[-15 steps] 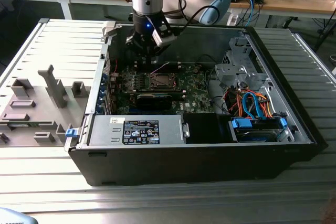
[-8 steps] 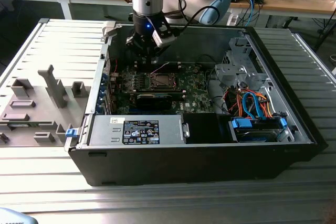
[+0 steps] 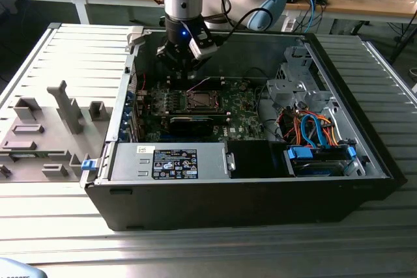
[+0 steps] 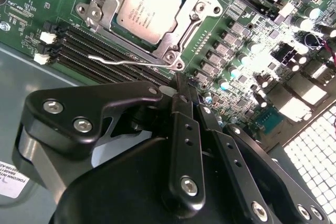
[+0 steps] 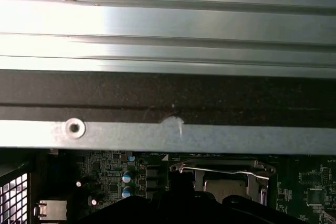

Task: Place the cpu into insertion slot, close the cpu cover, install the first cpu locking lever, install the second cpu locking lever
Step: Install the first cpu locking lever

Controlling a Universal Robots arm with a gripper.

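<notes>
Gripper (image 4: 185, 98) fingers pressed together, empty, hovering just beside the locking lever (image 4: 123, 61); cpu (image 4: 149, 6) seated under cpu cover (image 4: 197, 11) beyond it.

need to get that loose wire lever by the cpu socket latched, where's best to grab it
Grip the locking lever at its free hooked end, away from the hinge by the cpu cover. Come from above with the pincer straddling the thin wire, since it sticks up at an angle over the memory slots.
</notes>
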